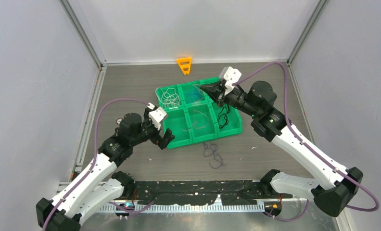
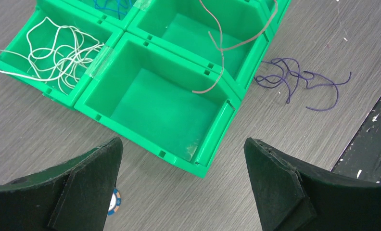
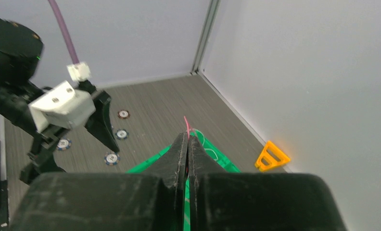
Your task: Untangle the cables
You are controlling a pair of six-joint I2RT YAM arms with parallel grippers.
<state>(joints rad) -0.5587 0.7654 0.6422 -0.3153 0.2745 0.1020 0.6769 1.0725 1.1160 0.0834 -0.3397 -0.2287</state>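
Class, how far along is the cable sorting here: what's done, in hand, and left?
Done: white wires, blue wires and a black wire lie in separate compartments of the green tray. In hand: the right gripper pinches a red wire. Left: the purple wires lie tangled on the table; the left gripper is open, empty.

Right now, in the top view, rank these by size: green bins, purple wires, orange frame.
Largest: green bins, clearly.
Then purple wires, spread slightly wider than the orange frame. The frame sits farther back, though, so that order is unsure.
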